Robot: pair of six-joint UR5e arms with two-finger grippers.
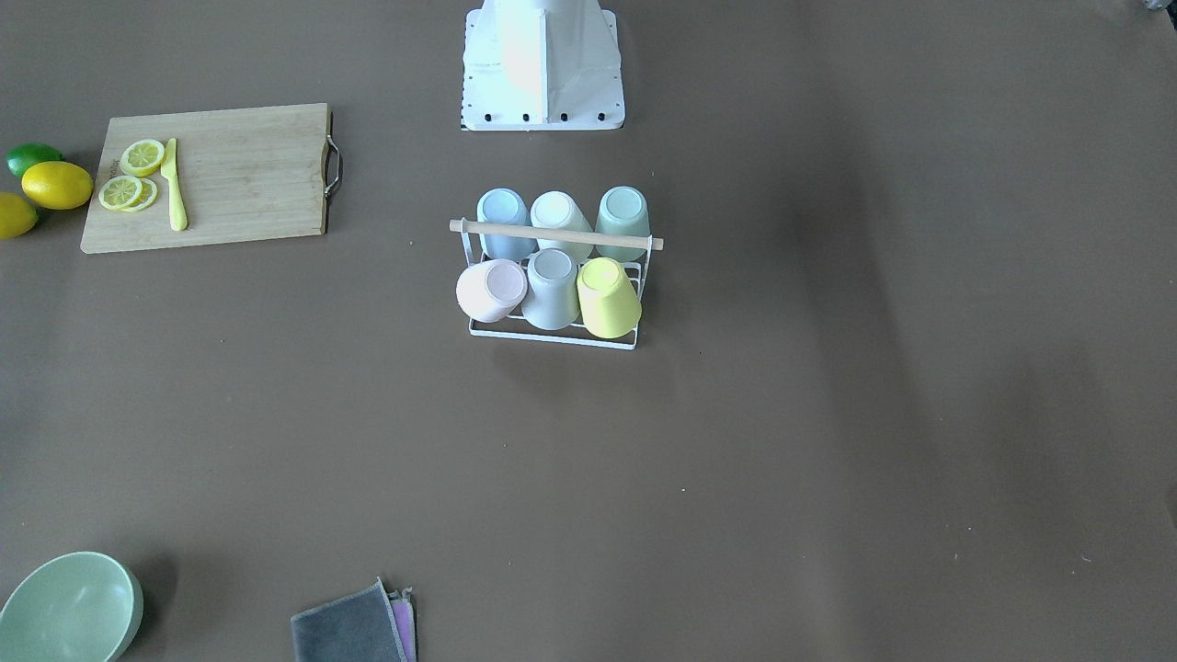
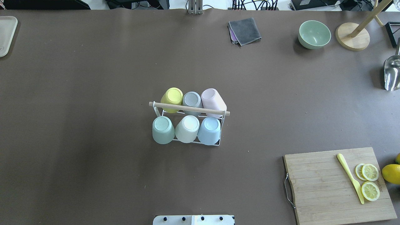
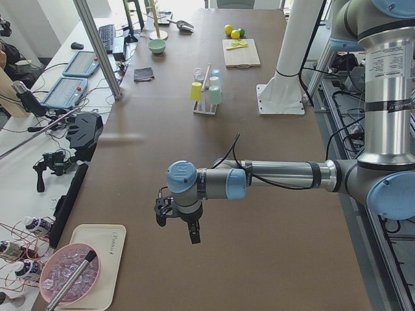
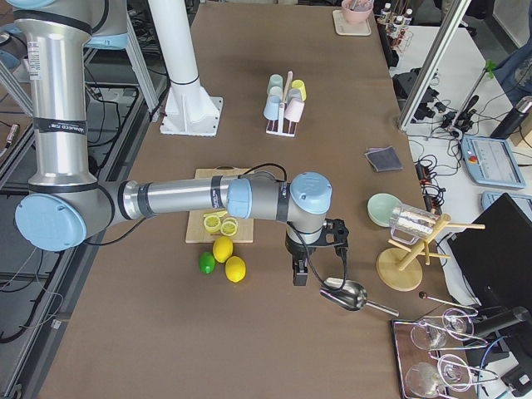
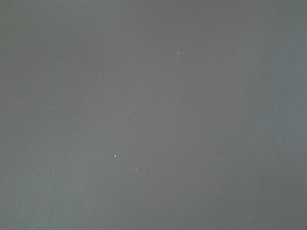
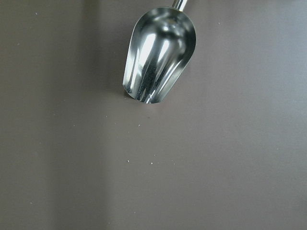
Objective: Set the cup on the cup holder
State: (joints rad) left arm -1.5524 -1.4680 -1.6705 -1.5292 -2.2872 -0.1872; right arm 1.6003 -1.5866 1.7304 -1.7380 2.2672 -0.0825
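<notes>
The cup holder point(image 2: 189, 108) stands near the middle of the brown surface point(image 2: 93, 78), a little in front of the robot's base point(image 1: 542, 74). Six cups sit on it upside down, three on each side of its wooden rod. On the robot's side are the green cup point(image 2: 162, 130), the cream cup point(image 2: 187, 129) and the blue cup point(image 2: 209, 130). On the far side are the yellow cup point(image 2: 172, 98), the grey cup point(image 2: 192, 100) and the pink cup point(image 2: 213, 98), which leans outward. Both arms are away from the holder, each near one end of the surface. The left arm point(image 3: 272, 175) reaches low across its end, and its wrist camera sees only bare brown surface. The right arm point(image 4: 183, 197) hangs above a metal scoop point(image 6: 160, 57) that lies on the surface, close to a wooden stand point(image 2: 352, 37). Both pairs of jaws, the left jaws and the right jaws, show only in the side views, so I cannot tell if they are open or closed. On the robot's right lies a cutting board point(image 2: 328, 184) with lemon slices point(image 2: 370, 182) and a yellow knife point(image 2: 350, 177) on it, and whole lemons point(image 1: 57, 184) and a lime point(image 1: 32, 158) lie just beside it. At the far edge are a green bowl point(image 2: 314, 34) and a folded grey cloth point(image 2: 245, 30).
</notes>
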